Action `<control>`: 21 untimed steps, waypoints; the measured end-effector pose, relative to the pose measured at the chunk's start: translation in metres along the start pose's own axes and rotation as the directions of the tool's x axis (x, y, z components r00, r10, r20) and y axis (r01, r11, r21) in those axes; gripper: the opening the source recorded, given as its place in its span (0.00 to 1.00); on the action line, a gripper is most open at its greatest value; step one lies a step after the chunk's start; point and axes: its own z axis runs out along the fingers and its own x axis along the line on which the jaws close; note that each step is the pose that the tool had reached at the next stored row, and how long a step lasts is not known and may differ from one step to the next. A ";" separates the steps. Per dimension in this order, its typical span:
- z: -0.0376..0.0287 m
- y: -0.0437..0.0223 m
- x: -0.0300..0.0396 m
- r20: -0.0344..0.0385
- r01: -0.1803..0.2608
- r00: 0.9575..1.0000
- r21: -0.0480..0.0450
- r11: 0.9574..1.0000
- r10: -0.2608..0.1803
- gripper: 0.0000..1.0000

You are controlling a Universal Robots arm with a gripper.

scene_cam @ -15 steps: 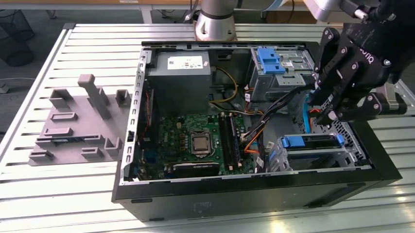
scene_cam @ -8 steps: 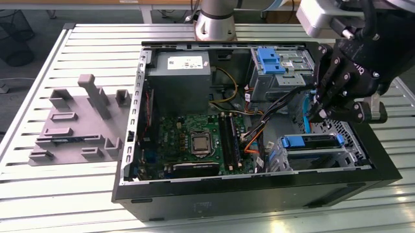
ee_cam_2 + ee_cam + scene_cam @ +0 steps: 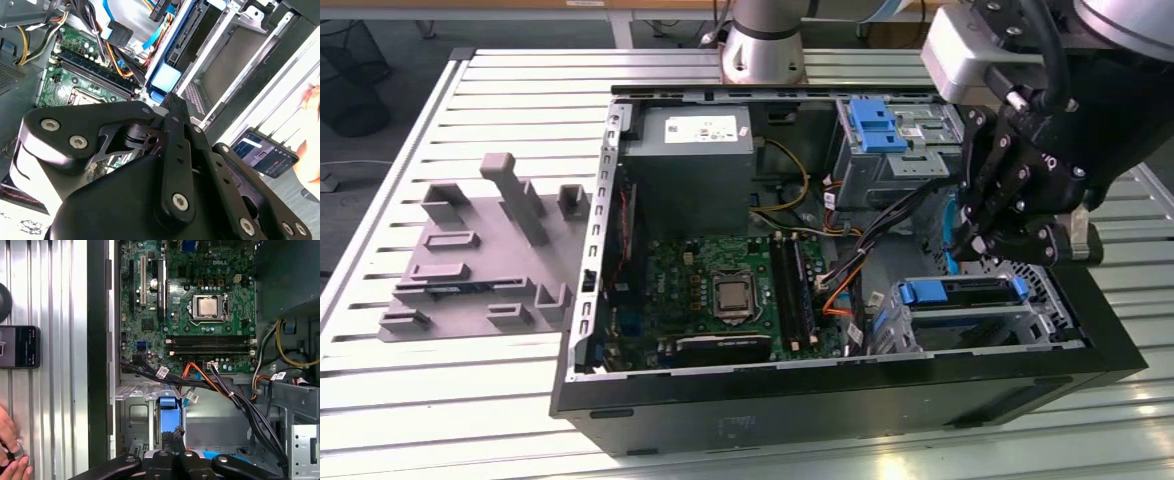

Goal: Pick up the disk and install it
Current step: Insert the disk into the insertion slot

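Computer case (image 3: 827, 400) lies open on the slatted table (image 3: 480, 390), its motherboard (image 3: 200, 305) just beyond the fingers. The drive cage (image 3: 135, 415) sits directly beneath them. The gripper (image 3: 175, 436) has its fingers (image 3: 176, 120) drawn together, tips at the blue carrier end of the disk (image 3: 167, 403), which stands edge-on in a cage slot. A phone (image 3: 20, 346) lies outside the case.

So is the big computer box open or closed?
Open. The computer case has no side cover, so its green motherboard and cables show.
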 end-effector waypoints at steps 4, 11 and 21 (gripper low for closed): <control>0.0071 0.0000 0.0001 0.000 0.000 1.000 0.000 1.000 0.000 0.11; 0.0189 -0.0002 0.0002 0.000 0.000 1.000 -0.001 1.000 0.000 0.11; 0.0274 -0.0003 0.0003 0.000 0.000 1.000 -0.001 1.000 0.000 0.11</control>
